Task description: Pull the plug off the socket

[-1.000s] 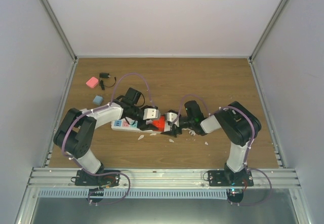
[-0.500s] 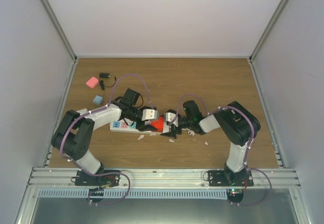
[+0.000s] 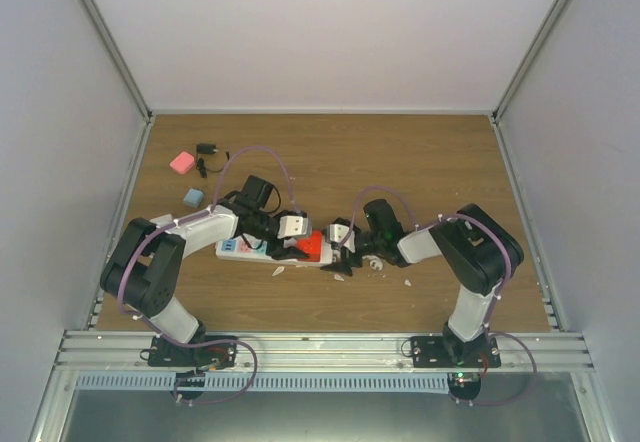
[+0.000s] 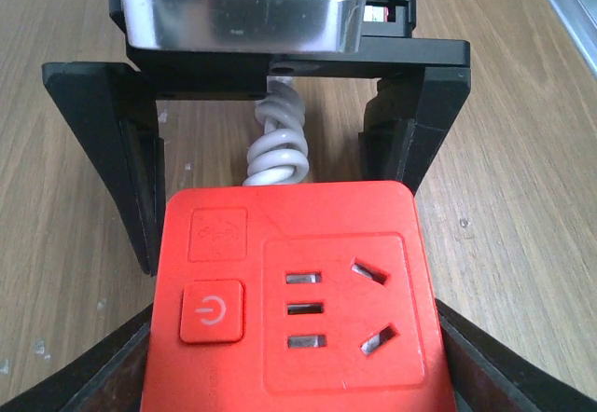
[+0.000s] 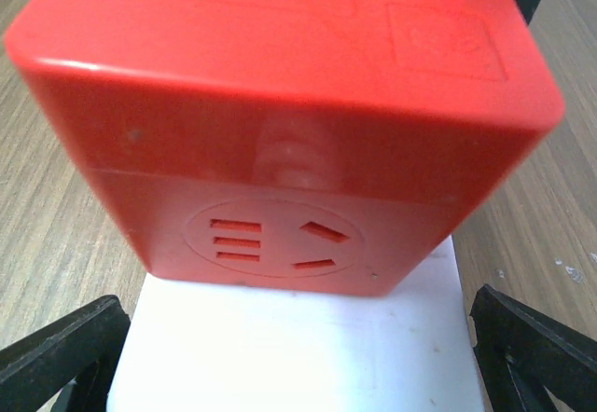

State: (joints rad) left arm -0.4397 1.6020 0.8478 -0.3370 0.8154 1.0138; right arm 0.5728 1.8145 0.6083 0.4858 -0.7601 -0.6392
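The plug is a red cube adapter (image 3: 313,246) with a power button, standing on the right end of the socket, a long white power strip (image 3: 245,248). In the left wrist view the plug (image 4: 289,300) fills the space between my left gripper's (image 4: 294,384) fingers, which press its two sides. In the right wrist view the plug (image 5: 280,104) stands on the strip (image 5: 298,356), and my right gripper (image 5: 298,379) is open around the strip's end. The coiled white cord (image 4: 276,146) runs off between the right fingers.
A pink block (image 3: 182,162), a blue block (image 3: 193,197) and a small black adapter (image 3: 207,150) lie at the back left. White scraps (image 3: 278,271) lie in front of the strip. Grey walls enclose the wooden table on three sides.
Both arms have shifted only slightly. The red plug and the strip stay in the same place.
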